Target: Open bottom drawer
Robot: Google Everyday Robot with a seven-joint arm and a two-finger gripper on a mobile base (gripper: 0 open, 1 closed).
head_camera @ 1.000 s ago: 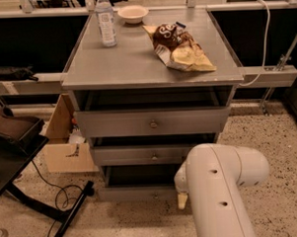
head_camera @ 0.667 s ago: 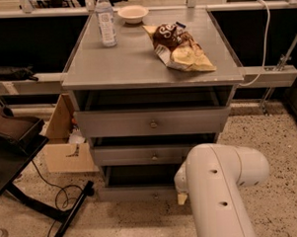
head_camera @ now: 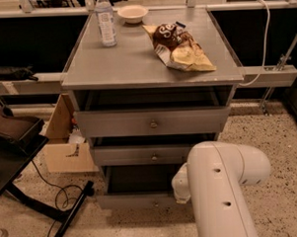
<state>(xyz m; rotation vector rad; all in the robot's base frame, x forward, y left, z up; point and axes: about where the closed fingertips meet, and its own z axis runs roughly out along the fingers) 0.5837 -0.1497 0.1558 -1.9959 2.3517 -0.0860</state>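
Observation:
The grey cabinet (head_camera: pixel 151 66) has three drawers. The bottom drawer (head_camera: pixel 137 200) is the slimmest, with a small round knob (head_camera: pixel 156 204). It stands pulled out, and a dark opening shows above its front. My gripper (head_camera: pixel 181 192) is at the right end of this drawer front, mostly hidden behind my white arm (head_camera: pixel 220 186). The middle drawer (head_camera: pixel 140 154) and the top drawer (head_camera: pixel 151 122) are each pulled out a little.
On the cabinet top are a water bottle (head_camera: pixel 105 21), a white bowl (head_camera: pixel 133 13) and a snack bag (head_camera: pixel 180 47). A cardboard box (head_camera: pixel 65 144) sits on the floor at the left. A black stand (head_camera: pixel 21 146) with cables is at the far left.
The bottom drawer front sits slightly lower in the view, a little further out. My arm has barely moved.

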